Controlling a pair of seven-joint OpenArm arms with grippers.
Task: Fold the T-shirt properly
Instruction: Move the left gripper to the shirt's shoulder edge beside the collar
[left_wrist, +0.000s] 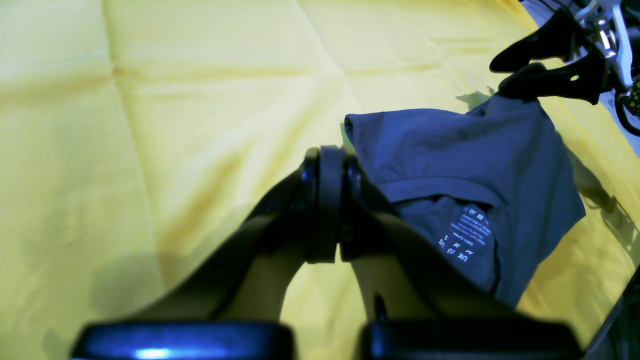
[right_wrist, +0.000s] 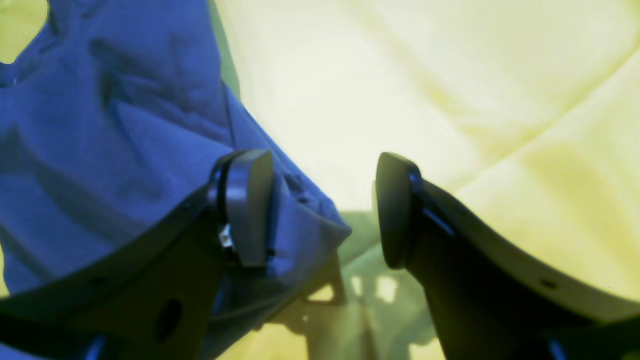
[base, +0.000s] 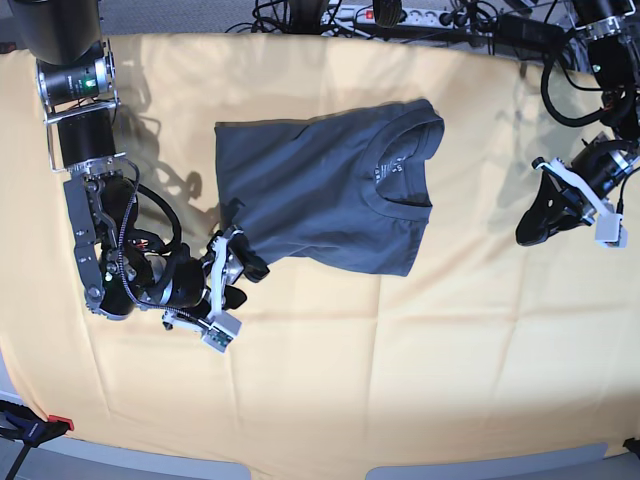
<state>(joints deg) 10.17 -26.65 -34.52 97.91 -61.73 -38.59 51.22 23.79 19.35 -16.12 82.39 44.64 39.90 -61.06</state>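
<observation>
Partly folded at best: T-shirt (base: 325, 190) lies rumpled mid yellow cloth (base: 400, 380), right pincer (base: 236, 274) spread around its bottom corner, left pincer (base: 533, 222) clenched empty well aside; main folds remain.

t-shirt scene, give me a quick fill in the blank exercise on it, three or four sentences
1. The T-shirt lies on a large ____ cloth.
2. The right gripper has its jaws ____ at the shirt's edge.
3. The left gripper is ____ and holds nothing.
4. The white printed label sits inside the shirt's ____.

Missing words: yellow; open; shut; neck
</observation>
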